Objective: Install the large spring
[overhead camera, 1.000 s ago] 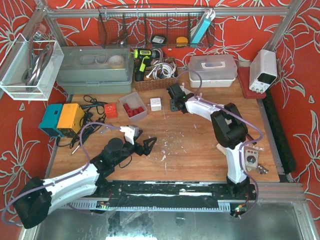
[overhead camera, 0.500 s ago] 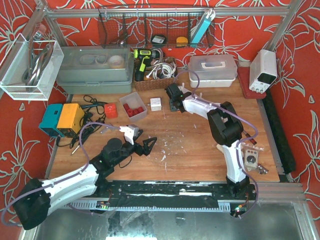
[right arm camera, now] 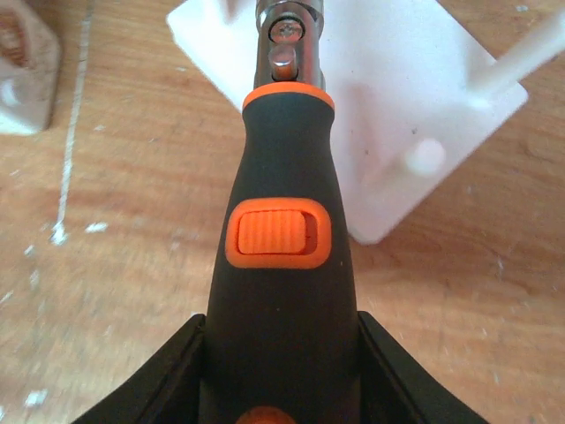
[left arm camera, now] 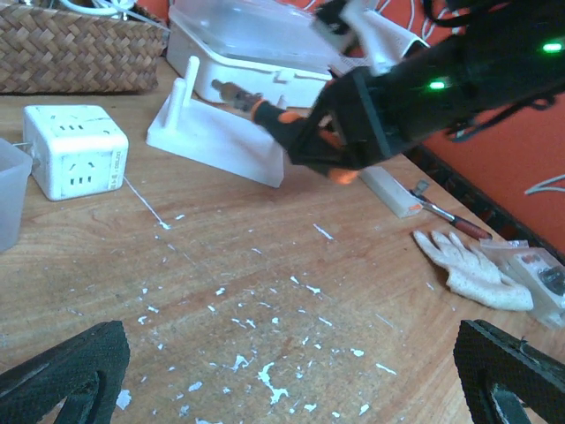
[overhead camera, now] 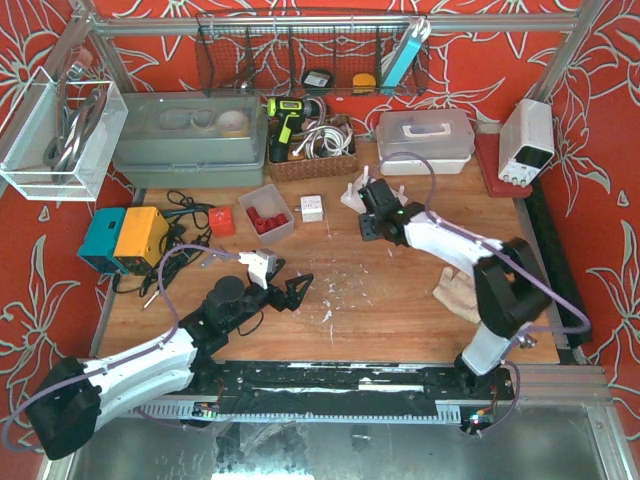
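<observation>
screwdriver (right arm camera: 281,230) one, white stand (right arm camera: 397,88) one

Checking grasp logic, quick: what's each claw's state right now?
Left claw: open, empty.
Right claw: closed on the black-and-orange electric screwdriver.

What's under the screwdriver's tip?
A white base with pegs. The screwdriver covers part of the base, so anything there can't be seen.

Screwdriver (right arm camera: 281,291) black and orange — peg base (right arm camera: 388,88) white.
</observation>
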